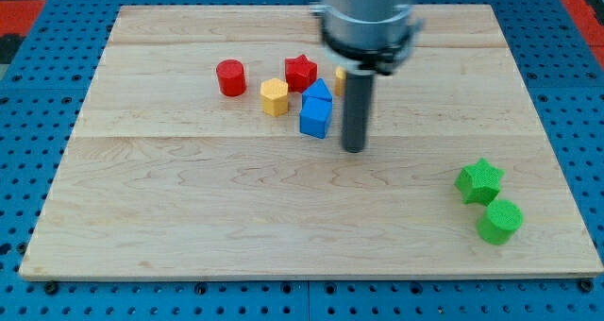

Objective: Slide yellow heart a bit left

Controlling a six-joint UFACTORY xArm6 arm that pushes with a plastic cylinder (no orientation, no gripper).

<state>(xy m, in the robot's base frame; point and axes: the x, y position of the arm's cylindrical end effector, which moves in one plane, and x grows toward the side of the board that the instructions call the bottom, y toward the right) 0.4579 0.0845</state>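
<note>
A small piece of yellow block (339, 79) shows at the left edge of my rod; the rod hides most of it and its shape cannot be made out. My tip (354, 149) rests on the board below that yellow piece and just right of the blue cube (315, 118). A blue triangular block (318, 92) sits directly above the cube, touching it. A yellow hexagon (274, 96) lies left of the blue blocks. A red star (300, 72) is above them.
A red cylinder (230, 77) stands left of the hexagon. A green star (479, 180) and a green cylinder (499, 221) sit near the view's right lower side. The wooden board (189, 217) lies on a blue pegboard; the arm's body (368, 19) hangs over the top middle.
</note>
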